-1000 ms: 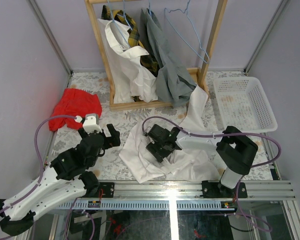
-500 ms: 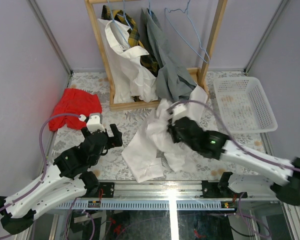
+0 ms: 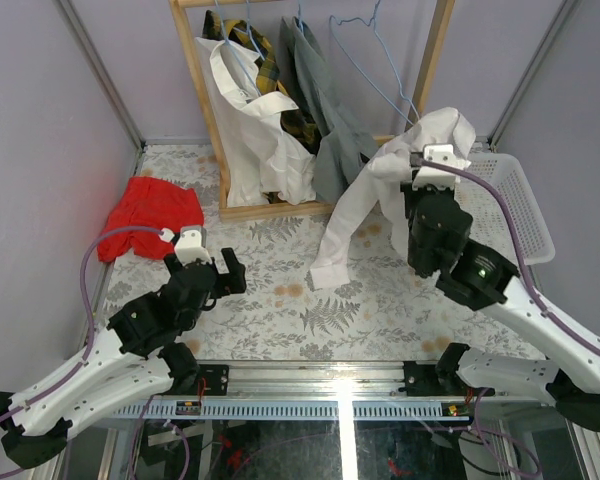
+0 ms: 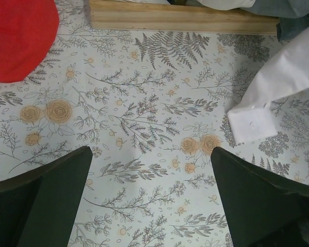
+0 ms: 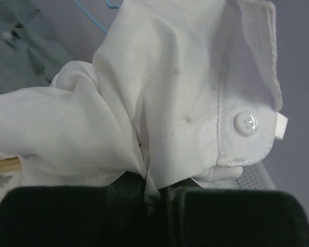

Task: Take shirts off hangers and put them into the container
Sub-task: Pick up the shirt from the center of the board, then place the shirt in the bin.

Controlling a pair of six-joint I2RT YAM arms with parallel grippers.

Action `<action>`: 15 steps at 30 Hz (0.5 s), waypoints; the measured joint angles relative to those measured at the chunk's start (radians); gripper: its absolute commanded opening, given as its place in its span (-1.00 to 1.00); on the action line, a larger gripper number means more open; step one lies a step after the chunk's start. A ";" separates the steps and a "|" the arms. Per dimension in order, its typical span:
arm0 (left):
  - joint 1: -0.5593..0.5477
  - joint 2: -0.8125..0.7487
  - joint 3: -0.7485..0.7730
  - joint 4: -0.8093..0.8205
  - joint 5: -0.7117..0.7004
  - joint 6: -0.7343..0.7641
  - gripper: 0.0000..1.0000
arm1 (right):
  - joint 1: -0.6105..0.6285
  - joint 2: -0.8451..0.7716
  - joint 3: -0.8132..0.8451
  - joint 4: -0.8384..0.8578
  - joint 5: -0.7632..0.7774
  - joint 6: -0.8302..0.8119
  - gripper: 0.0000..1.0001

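Readable text: none in any view.
White shirt [image 5: 165,98], just above the jaws of the right gripper [image 5: 150,189]: the cuff and its button carry no legible lettering.
Tablecloth [image 4: 144,118], between the jaws of the left gripper [image 4: 150,154]: floral print only.

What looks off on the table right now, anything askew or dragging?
The white shirt bunched in the right gripper is up beside the basket, but one sleeve hangs low and its cuff seems to rest on the table, so it may drag. A red cloth lies crumpled at the left.
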 measured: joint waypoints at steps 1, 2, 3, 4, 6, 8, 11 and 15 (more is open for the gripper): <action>0.000 0.000 0.000 0.000 0.002 0.002 1.00 | -0.033 0.029 0.018 0.007 0.008 -0.031 -1.00; 0.000 0.002 0.000 0.001 0.004 0.003 1.00 | -0.068 0.055 0.038 0.011 0.009 -0.053 -1.00; 0.000 0.003 0.000 0.002 0.005 0.004 1.00 | -0.118 0.087 0.069 0.006 0.005 -0.070 -1.00; 0.000 0.004 0.000 0.002 0.006 0.005 1.00 | -0.175 0.121 0.109 -0.011 -0.005 -0.073 -1.00; 0.000 0.005 0.000 0.003 0.008 0.005 1.00 | -0.305 0.193 0.196 -0.068 -0.036 -0.047 -1.00; 0.000 0.004 0.000 0.003 0.008 0.005 1.00 | -0.418 0.245 0.248 -0.113 -0.075 -0.010 -1.00; 0.000 -0.003 0.000 0.003 0.008 0.005 1.00 | -0.579 0.287 0.282 -0.203 -0.146 0.068 -1.00; 0.000 -0.015 0.000 0.003 0.008 0.005 1.00 | -0.781 0.348 0.376 -0.301 -0.257 0.151 -1.00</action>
